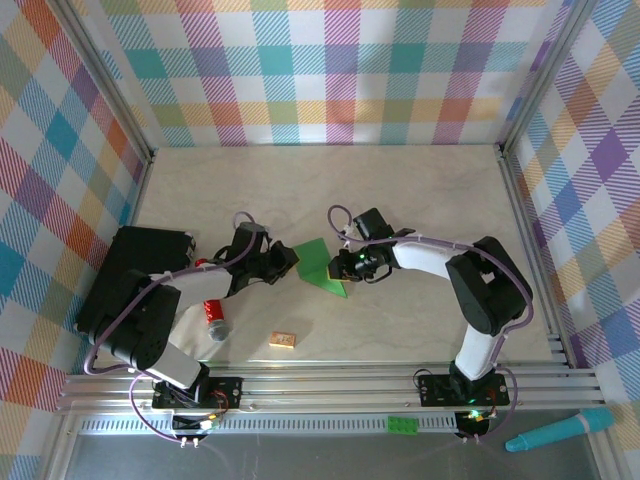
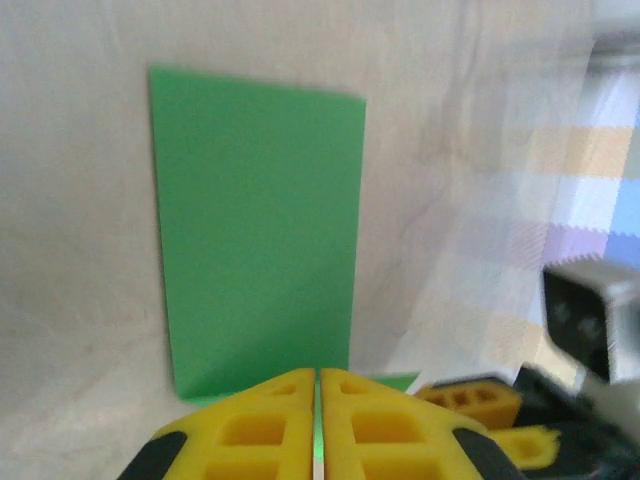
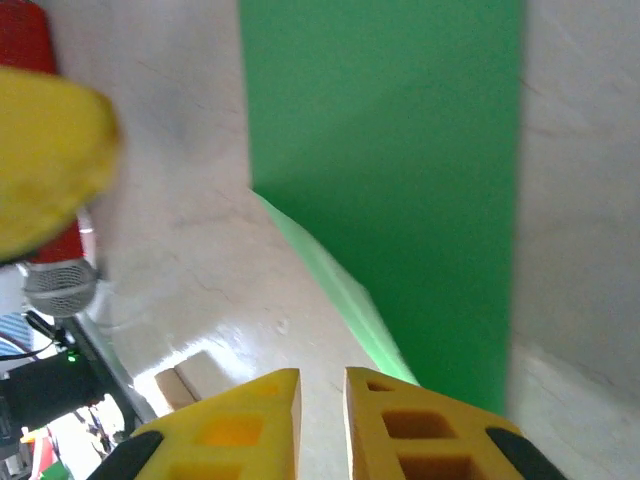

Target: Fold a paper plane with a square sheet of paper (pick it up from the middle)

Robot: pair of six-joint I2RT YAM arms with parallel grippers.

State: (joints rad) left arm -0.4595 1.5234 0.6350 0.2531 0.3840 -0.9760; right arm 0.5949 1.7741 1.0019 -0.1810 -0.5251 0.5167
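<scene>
— Paper first: where is the square sheet of paper (image 1: 320, 265)?
— Folded over, on the table (image 1: 400, 190), just beyond the tan block (image 1: 282, 340) and a little to its right.
— Left gripper (image 1: 287, 262)?
— Straight beyond the block. Its jaws nearly meet, green showing in the hairline slit. Whether they pinch anything, I cannot tell.
— Right gripper (image 1: 338, 268)?
— Beyond the block, further right. Jaws a narrow gap apart, holding nothing.

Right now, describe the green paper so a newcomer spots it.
On the table, look between the left gripper and right gripper. The square sheet of paper lies there, folded. Bright green, unlike the red cylinder and tan block.
</scene>
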